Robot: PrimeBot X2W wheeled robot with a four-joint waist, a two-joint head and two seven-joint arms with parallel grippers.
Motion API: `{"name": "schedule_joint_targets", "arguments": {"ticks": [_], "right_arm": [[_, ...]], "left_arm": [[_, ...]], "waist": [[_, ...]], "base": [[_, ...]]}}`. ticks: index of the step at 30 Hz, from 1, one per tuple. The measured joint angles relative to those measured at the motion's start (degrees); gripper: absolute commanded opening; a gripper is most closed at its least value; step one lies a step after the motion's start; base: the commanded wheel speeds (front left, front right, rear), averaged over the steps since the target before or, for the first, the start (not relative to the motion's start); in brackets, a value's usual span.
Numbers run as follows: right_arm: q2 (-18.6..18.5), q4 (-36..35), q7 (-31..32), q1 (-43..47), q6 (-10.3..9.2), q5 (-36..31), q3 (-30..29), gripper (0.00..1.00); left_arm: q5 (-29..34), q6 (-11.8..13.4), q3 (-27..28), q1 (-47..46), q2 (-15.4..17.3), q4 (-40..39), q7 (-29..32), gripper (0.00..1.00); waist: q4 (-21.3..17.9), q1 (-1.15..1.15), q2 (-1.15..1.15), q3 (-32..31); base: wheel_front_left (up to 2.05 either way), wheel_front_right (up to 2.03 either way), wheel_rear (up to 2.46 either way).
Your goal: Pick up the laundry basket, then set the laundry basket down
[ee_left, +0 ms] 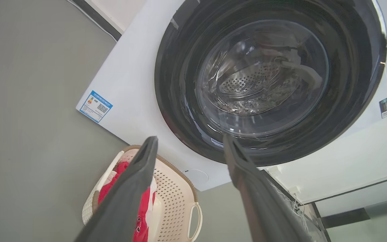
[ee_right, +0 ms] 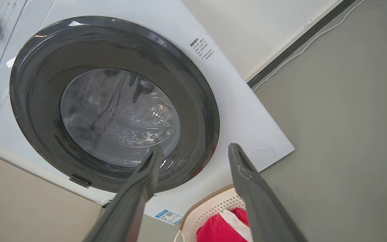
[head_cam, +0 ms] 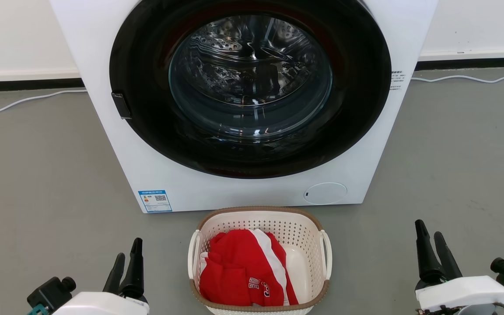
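Head view: the laundry basket [head_cam: 287, 229] sits on the floor between the arms, inboard of the left gripper [head_cam: 128, 249] and of the right gripper [head_cam: 428, 229], with a loop handle facing each. The left looks nearer. The long axis seems to run along the front of the washing machine [head_cam: 243, 192].

Left wrist view: fingers parted, nothing held, and the basket [ee_left: 173, 191] sits low behind one finger.

Right wrist view: also spread and empty, with the basket's rim [ee_right: 210, 198] low between the fingers. My call: both must swing inward.

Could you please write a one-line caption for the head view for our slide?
Laundry basket of red clothing before the washing machine, left gripper and right gripper open at its sides.
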Motion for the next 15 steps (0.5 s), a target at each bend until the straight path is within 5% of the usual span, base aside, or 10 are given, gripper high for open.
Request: {"name": "schedule_joint_targets", "arguments": {"ticks": [15], "right_arm": [[0.0,-0.5,-2.5,0.2,0.00,-11.1,0.4,1.00]], "left_arm": [[10.0,0.5,-0.4,0.0,0.1,-0.9,-2.4,1.00]], "waist": [[0.0,0.00,0.00,0.2]], "base": [[0.00,0.00,0.00]]}}
